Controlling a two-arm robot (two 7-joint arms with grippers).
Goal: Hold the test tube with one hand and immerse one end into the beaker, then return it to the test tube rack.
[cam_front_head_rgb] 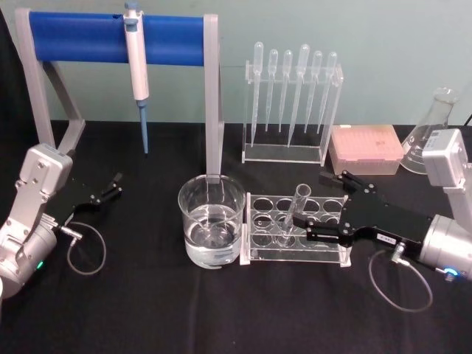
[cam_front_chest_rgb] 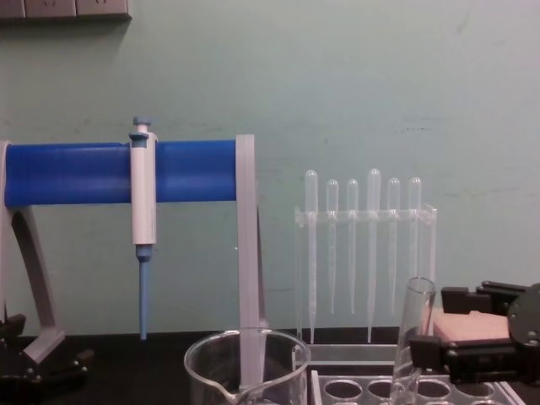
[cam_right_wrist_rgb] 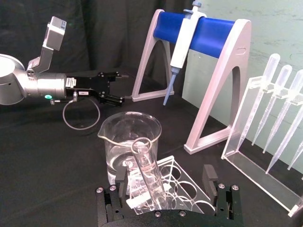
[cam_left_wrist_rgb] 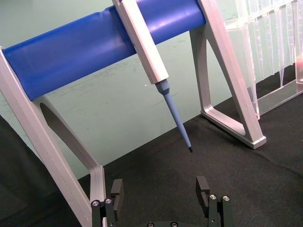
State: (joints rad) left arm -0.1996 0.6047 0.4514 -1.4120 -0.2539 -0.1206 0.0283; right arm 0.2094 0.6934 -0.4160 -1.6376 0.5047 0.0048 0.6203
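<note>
The tube (cam_front_head_rgb: 295, 212) leans in the rack (cam_front_head_rgb: 254, 221) at the middle of the table (cam_front_head_rgb: 221, 317), just beside the beaker (cam_front_head_rgb: 193, 214), and the right gripper (cam_front_head_rgb: 311, 199) holds its jaws wide around it, ready to pinch and lift, while the left gripper (cam_front_head_rgb: 112, 186) rests wide open near the left edge.

- Our right gripper (cam_front_head_rgb: 313, 199) reaches in low from the right, its black fingers spread wide apart and its silver wrist trailing behind it.
- Our left gripper (cam_front_head_rgb: 113, 186) rests low at the left with its fingers parted, the arm bent.
</note>
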